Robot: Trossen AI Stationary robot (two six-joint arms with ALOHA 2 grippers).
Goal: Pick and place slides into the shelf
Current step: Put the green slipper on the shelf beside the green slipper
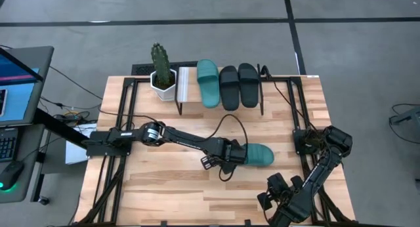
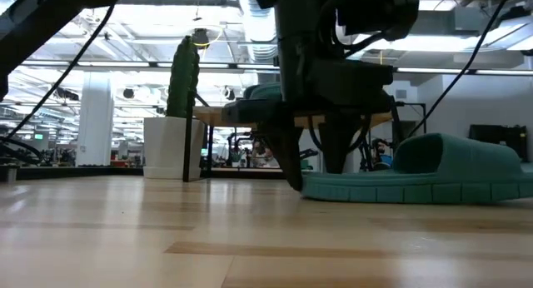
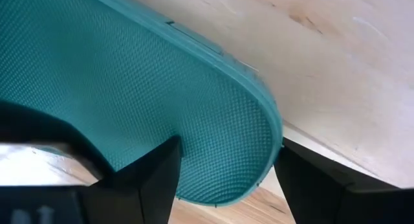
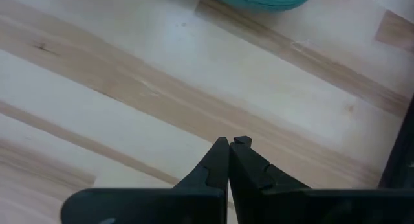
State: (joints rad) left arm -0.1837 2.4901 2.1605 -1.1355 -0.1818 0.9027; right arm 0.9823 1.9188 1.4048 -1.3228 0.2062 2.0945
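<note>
A teal slide (image 1: 259, 155) (image 2: 433, 176) lies sole down on the table, right of the middle. My left gripper (image 1: 231, 155) (image 3: 223, 159) hangs open over its heel end (image 3: 246, 133), pointing down. One finger stands over the footbed and the other outside the slide's edge. On the shelf (image 1: 186, 84) at the far edge rest another teal slide (image 1: 207, 82) and two black slides (image 1: 228, 87) (image 1: 248, 84). My right gripper (image 1: 269, 201) (image 4: 231, 146) is shut over bare table near the front right. My left gripper comes at the teal slide's heel end (image 3: 259, 153) from above, one finger (image 3: 155, 172) over the footbed and the other finger (image 3: 310, 185) beside the outer rim. I cannot tell whether either finger touches the slide, which lies flat on the table.
A cactus in a white pot (image 1: 162, 75) stands left of the shelf. Black frame rails (image 1: 121, 115) run along the table's left and right sides. Cables loop over the table behind the left arm. Bare wood (image 1: 164, 187) lies at the near left.
</note>
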